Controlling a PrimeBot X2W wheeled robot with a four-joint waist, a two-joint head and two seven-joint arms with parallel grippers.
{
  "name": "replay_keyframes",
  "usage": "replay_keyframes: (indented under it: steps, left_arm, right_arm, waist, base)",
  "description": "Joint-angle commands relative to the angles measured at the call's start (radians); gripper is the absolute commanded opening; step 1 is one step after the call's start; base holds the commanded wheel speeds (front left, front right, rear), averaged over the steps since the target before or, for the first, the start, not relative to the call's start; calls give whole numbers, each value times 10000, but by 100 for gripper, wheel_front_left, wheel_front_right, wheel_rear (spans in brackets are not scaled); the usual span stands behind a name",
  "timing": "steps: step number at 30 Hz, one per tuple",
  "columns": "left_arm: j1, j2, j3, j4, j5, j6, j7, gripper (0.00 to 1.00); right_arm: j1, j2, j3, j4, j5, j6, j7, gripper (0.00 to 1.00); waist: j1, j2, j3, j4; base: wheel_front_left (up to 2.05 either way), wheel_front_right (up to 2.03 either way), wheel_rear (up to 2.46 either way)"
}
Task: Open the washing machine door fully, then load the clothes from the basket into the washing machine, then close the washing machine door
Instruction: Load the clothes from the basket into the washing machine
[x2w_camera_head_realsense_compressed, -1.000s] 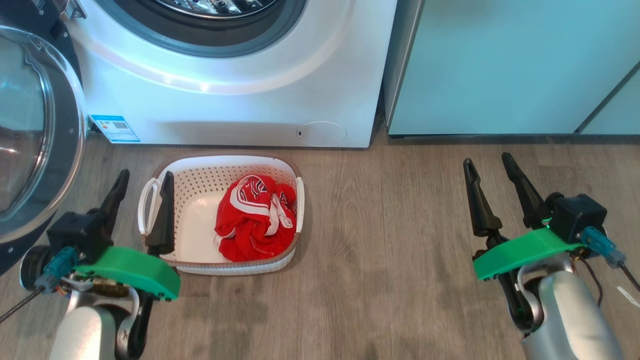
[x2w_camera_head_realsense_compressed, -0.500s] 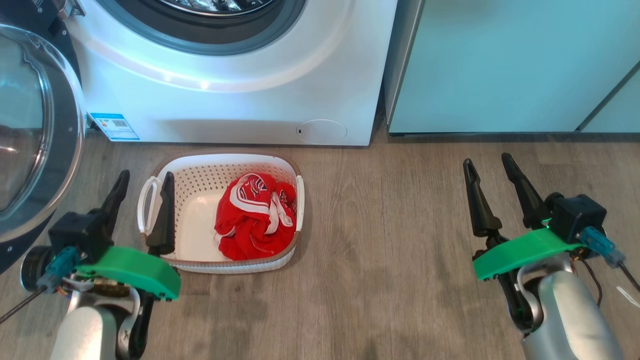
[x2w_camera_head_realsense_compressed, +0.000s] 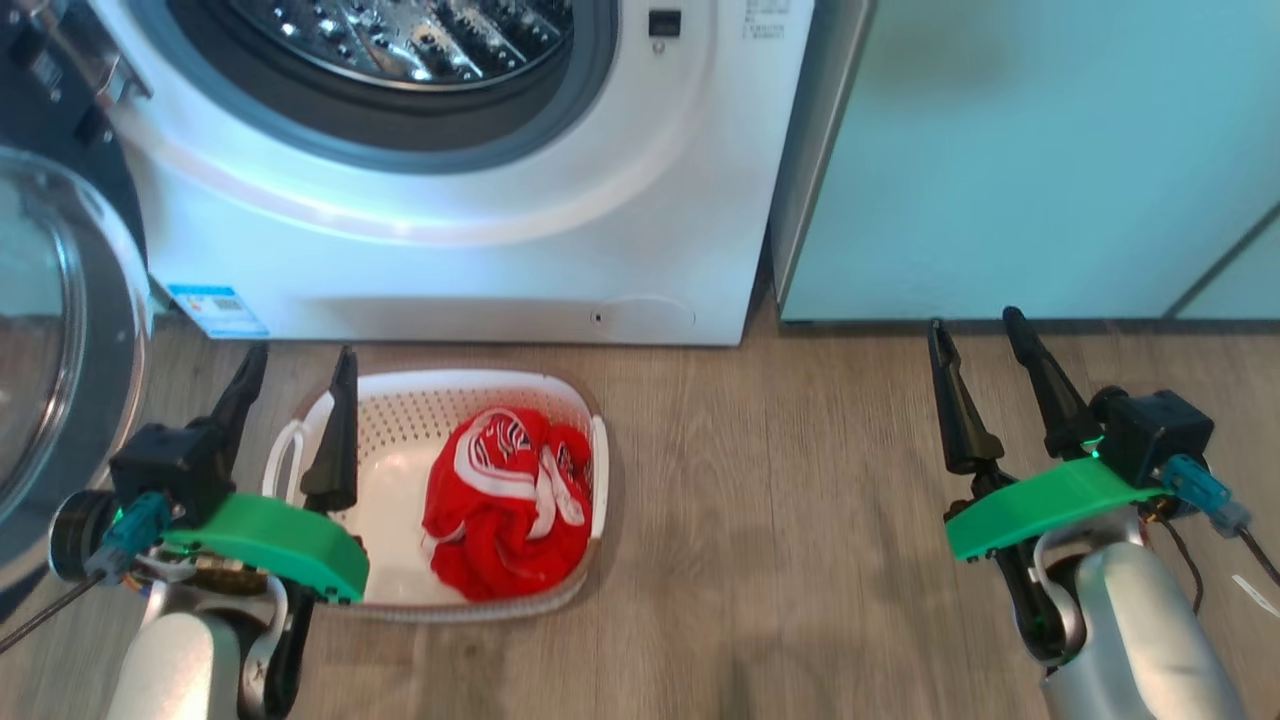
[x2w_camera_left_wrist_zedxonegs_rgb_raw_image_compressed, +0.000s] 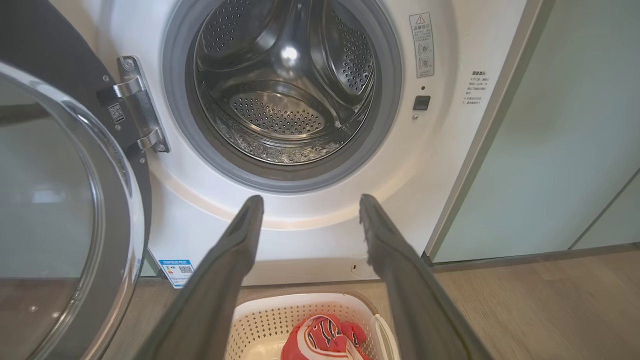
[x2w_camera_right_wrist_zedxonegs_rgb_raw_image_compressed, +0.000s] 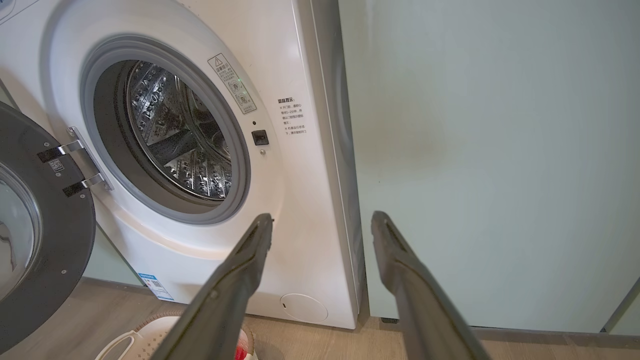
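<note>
Near: left gripper (x2w_camera_head_realsense_compressed: 300, 352), dark fingers spread, empty, by left end of cream-white perforated plastic basket (x2w_camera_head_realsense_compressed: 420, 412) | right gripper (x2w_camera_head_realsense_compressed: 974, 320), fingers spread, empty, over wood-look floor (x2w_camera_head_realsense_compressed: 780, 520), well apart from basket | bright red white-striped garment (x2w_camera_head_realsense_compressed: 505, 490) bunched in basket's right half | big white front-loading washing machine (x2w_camera_head_realsense_compressed: 450, 260) just behind basket, steel drum (x2w_camera_left_wrist_zedxonegs_rgb_raw_image_compressed: 285, 100) exposed | round black-rimmed glass door (x2w_camera_head_realsense_compressed: 60, 330) swung open at left.

Drum mouth open, door swung out to the left, basket on the floor in front.
The washing machine door (x2w_camera_head_realsense_compressed: 40, 350) stands wide to the left, so the round drum opening (x2w_camera_left_wrist_zedxonegs_rgb_raw_image_compressed: 285, 85) of the washing machine (x2w_camera_head_realsense_compressed: 480, 260) is reachable from the front. The door's glass bowl bulges into the space beside the left gripper (x2w_camera_head_realsense_compressed: 300, 352), whose fingers are spread. The open-topped basket (x2w_camera_head_realsense_compressed: 450, 395) sits just before the machine, with the red clothes (x2w_camera_head_realsense_compressed: 510, 500) heaped at its right end. Open wood floor (x2w_camera_head_realsense_compressed: 780, 500) stretches right to the pale green cabinet (x2w_camera_head_realsense_compressed: 1000, 150), which walls that side.
</note>
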Motion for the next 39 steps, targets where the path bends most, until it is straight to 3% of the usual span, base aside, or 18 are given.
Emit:
replay_keyframes:
  steps: [1,9,23,39]
  left_arm:
    - [-332,262,318,-357,14,33,-25,100]
    - [-282,291,274,-366,37,147,-48,100]
    - [-141,284,211,-485,-28,340,14,100]
    - [-389,47,135,-104,39,863,-17,100]
  right_arm:
    - [-314,73,184,-295,43,0,-95,100]
    - [-301,73,208,-269,65,0,-82,100]
    - [-305,74,227,-228,67,0,-71,100]
    - [-414,74,242,-460,-7,0,-2,100]
  waist:
    - [0,0,-2,9]
    - [0,0,-49,49]
    - [0,0,-115,69]
    - [0,0,390,171]
  base:
    - [159,-159,0]
    - [98,-98,0]
    - [0,0,0]
    - [0,0,0]
